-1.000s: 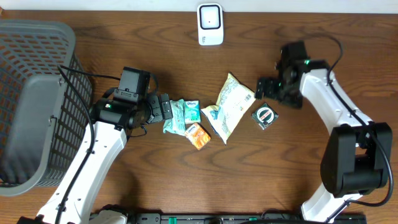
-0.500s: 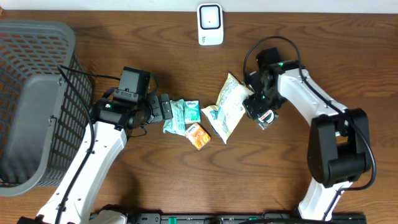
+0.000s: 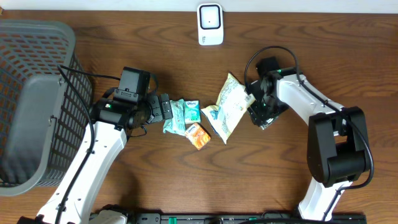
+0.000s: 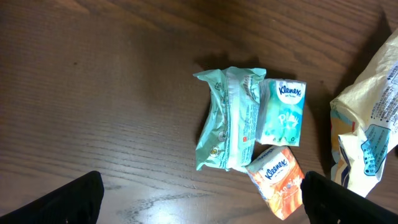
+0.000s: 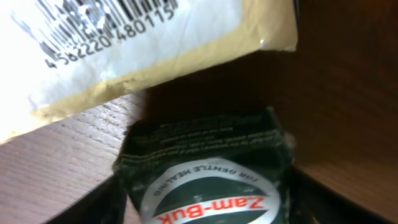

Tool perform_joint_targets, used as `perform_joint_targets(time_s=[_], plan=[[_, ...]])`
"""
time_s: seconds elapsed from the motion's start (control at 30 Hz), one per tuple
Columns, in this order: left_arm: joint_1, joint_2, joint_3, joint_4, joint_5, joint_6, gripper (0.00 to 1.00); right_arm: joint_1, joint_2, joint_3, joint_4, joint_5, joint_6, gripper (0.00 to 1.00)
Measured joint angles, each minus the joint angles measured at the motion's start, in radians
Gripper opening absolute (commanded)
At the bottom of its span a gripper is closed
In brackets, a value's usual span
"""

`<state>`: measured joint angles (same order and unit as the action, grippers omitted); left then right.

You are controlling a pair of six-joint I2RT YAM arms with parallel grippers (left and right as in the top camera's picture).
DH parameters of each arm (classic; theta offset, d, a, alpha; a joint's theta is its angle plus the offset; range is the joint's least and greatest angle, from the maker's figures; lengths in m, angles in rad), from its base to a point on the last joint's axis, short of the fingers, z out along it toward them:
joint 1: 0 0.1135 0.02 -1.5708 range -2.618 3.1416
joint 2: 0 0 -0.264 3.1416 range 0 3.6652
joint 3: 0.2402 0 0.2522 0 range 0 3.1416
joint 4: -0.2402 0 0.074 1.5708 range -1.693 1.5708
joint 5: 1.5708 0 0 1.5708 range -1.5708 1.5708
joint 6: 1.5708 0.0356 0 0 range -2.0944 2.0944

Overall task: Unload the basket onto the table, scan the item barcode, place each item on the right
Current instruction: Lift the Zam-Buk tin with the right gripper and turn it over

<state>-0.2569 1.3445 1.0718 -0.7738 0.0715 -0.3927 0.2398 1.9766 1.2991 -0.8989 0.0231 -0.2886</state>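
Zam-Buk box (image 5: 205, 180): apparently just one

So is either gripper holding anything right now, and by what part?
Left gripper open, empty. Right gripper straddles the Zam-Buk packet at its sides; whether it grips cannot be told.

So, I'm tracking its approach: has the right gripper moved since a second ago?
Yes. In the overhead view the right gripper has shifted toward the unmoved yellow snack bag, ending over the dark green Zam-Buk packet beside it.

On the wooden table (image 3: 137, 186) lie a basket (image 3: 37, 31), scanner (image 3: 210, 23), three tissue packs (image 4: 242, 118), yellow bag (image 3: 231, 106) and Zam-Buk box (image 5: 205, 168).
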Motion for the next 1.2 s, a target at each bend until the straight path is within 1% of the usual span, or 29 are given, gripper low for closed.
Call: perform_joint_targets(time_s=[0.03,0.1,0.17,0.2,0.23,0.27,0.3,0.33,0.43,0.5,0.57,0.67,0.73,0.77,0.93,0.97,1.07,1.17,1.2], plan=[[0.000,0.000,0.000,0.000,0.000,0.000,1.00,0.000,0.000,0.000,0.005,0.000,0.004,0.54],[0.000,0.000,0.000,0.000,0.000,0.000,1.00,0.000,0.000,0.000,0.011,0.000,0.031,0.52],[0.000,0.000,0.000,0.000,0.000,0.000,1.00,0.000,0.000,0.000,0.010,0.000,0.068,0.47],[0.000,0.000,0.000,0.000,0.000,0.000,1.00,0.000,0.000,0.000,0.009,0.000,0.089,0.47],[0.000,0.000,0.000,0.000,0.000,0.000,1.00,0.000,0.000,0.000,0.005,0.000,0.121,0.41],[0.000,0.000,0.000,0.000,0.000,0.000,1.00,0.000,0.000,0.000,0.002,0.000,0.142,0.40],[0.000,0.000,0.000,0.000,0.000,0.000,1.00,0.000,0.000,0.000,-0.009,0.000,0.189,0.40],[0.000,0.000,0.000,0.000,0.000,0.000,1.00,0.000,0.000,0.000,-0.018,0.000,0.225,0.44],[0.000,0.000,0.000,0.000,0.000,0.000,1.00,0.000,0.000,0.000,-0.055,-0.011,0.379,0.47],[0.000,0.000,0.000,0.000,0.000,0.000,1.00,0.000,0.000,0.000,-0.076,-0.047,0.500,0.47],[0.000,0.000,0.000,0.000,0.000,0.000,1.00,0.000,0.000,0.000,-0.086,-0.096,0.583,0.45],[0.000,0.000,0.000,0.000,0.000,0.000,1.00,0.000,0.000,0.000,-0.087,-0.237,0.739,0.46],[0.000,0.000,0.000,0.000,0.000,0.000,1.00,-0.006,0.000,0.000,-0.094,-0.303,0.801,0.47],[0.000,0.000,0.000,0.000,0.000,0.000,1.00,-0.015,0.000,0.000,-0.110,-0.366,0.855,0.46],[0.000,0.000,0.000,0.000,0.000,0.000,1.00,-0.076,0.000,-0.001,-0.163,-0.606,0.960,0.40],[0.000,0.000,0.000,0.000,0.000,0.000,1.00,-0.094,0.000,-0.001,-0.184,-0.684,0.977,0.39],[0.000,0.000,0.000,0.000,0.000,0.000,1.00,-0.123,0.000,-0.001,-0.205,-0.866,1.002,0.32],[0.000,0.000,0.000,0.000,0.000,0.000,1.00,-0.128,0.000,-0.002,-0.179,-1.038,1.061,0.28],[0.000,0.000,0.000,0.000,0.000,0.000,1.00,-0.128,0.000,-0.004,-0.139,-1.091,1.101,0.27]])
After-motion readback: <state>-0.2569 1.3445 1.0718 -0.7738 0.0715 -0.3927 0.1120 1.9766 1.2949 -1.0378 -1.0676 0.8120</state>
